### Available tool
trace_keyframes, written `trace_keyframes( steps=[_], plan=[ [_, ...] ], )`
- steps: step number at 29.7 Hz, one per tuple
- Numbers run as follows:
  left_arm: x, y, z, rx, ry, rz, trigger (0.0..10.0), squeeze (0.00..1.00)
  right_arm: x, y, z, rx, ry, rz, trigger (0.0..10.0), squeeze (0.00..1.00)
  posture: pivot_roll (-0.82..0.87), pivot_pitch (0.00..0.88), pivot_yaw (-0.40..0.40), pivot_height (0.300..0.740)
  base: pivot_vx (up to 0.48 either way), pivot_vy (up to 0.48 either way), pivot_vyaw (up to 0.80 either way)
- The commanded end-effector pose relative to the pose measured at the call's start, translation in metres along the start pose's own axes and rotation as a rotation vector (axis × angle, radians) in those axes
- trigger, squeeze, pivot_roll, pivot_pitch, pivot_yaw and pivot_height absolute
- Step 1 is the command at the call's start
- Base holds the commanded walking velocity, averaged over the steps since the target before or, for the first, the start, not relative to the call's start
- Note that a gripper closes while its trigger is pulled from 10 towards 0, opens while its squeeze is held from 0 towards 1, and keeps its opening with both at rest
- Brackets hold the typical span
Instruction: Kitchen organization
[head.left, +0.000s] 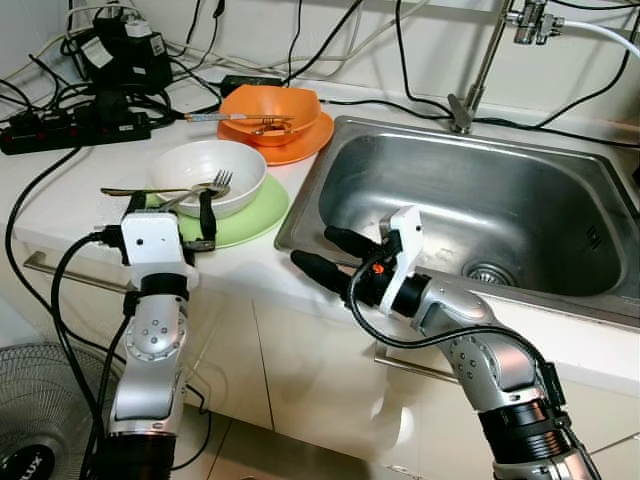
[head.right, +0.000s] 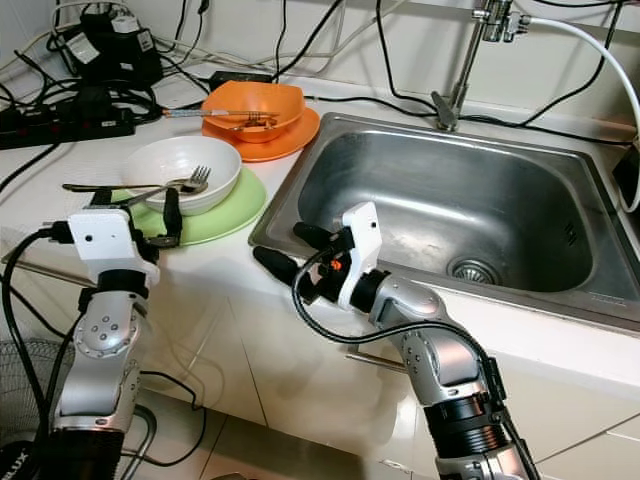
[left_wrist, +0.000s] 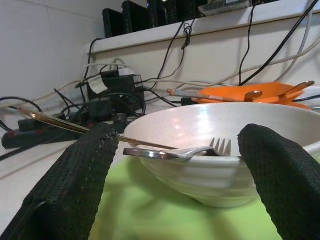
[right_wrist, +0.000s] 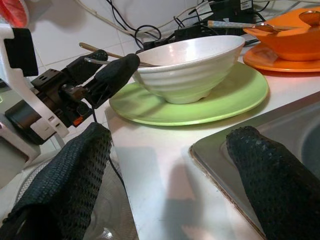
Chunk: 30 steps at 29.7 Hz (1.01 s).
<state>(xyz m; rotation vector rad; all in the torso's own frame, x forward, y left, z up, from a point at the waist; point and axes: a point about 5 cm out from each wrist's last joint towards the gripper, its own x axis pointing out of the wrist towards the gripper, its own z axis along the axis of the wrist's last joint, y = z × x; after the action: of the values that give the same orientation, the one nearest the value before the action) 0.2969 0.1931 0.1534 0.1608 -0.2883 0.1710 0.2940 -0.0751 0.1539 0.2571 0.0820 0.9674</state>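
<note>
Nearest, the right tool hangs at the front edge of the white bench, its two black fingers spread wide with nothing between them, one over the rim of the stainless steel sink. The left tool is at the near side of the round light-green plate, its fingers also spread and holding nothing, flanking the white ribbed ceramic bowl that sits on that plate. A silver metal fork and a slim brass-coloured utensil lie across the bowl's rim. Farther back stands an orange bowl on an orange plate, utensils resting in it. Beyond lie black cables and a black power strip.
</note>
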Motion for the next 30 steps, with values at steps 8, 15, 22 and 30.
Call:
trace_keyframes(
  steps=[8,15,22,30],
  plan=[
    [0.001,-0.01,-0.003,0.001,-0.021,-0.059,0.0,0.0,0.003,0.002,0.006,-0.021,-0.008,0.013,10.0,0.0,-0.08,0.0,-0.002,0.74,0.0,0.0,0.0],
    [0.0,-0.014,-0.006,0.001,-0.028,-0.08,0.0,0.0,0.003,0.002,0.005,-0.021,-0.008,0.013,10.0,0.0,-0.08,0.0,-0.003,0.74,0.0,0.0,0.0],
    [0.0,-0.014,-0.008,0.005,-0.026,-0.087,3.1,0.0,0.003,0.002,0.005,-0.02,-0.008,0.017,10.0,0.0,-0.08,0.0,-0.004,0.74,0.0,0.0,0.0],
    [0.0,-0.015,-0.01,-0.002,-0.022,-0.099,5.9,0.0,0.004,0.002,0.004,-0.014,-0.006,0.016,10.0,0.0,-0.07,0.0,-0.003,0.74,0.0,0.0,0.0]
  ],
)
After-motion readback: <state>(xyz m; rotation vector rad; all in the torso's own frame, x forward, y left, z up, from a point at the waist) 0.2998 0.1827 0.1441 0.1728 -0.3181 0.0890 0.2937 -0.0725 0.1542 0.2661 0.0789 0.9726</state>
